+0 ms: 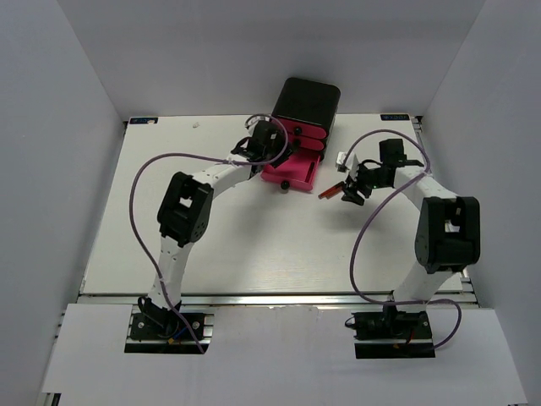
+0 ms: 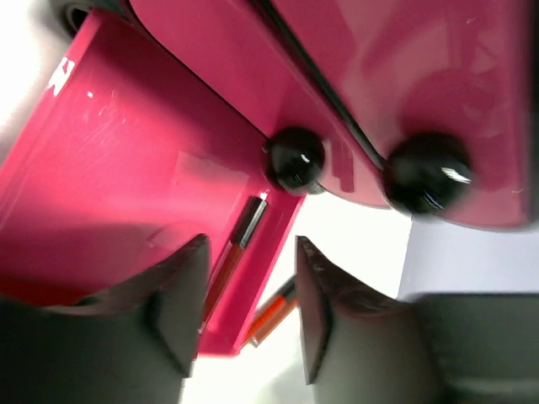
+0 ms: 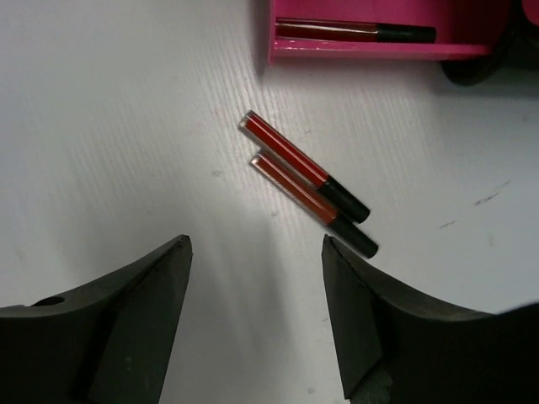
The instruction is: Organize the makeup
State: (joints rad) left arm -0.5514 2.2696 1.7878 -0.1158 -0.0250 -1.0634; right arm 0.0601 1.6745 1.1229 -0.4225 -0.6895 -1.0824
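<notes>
The makeup in view is thin dark red sticks with black caps. Two sticks (image 3: 305, 178) lie side by side on the white table, just ahead of my right gripper (image 3: 254, 244), which is open and holds nothing. In the top view these sticks (image 1: 330, 192) lie right of the open pink drawer (image 1: 292, 172). A third stick (image 2: 237, 250) lies inside that drawer (image 2: 126, 168) along its side wall. My left gripper (image 2: 248, 320) hovers open over the drawer's corner, gripping nothing. Past that corner, the same two sticks show on the table. No compacts or palettes are in view.
The black box (image 1: 306, 103) with pink drawers stands at the back of the table, its lowest drawer pulled out. Two black round knobs (image 2: 295, 160) on the shut drawer fronts sit close above my left fingers. White walls enclose the table on three sides.
</notes>
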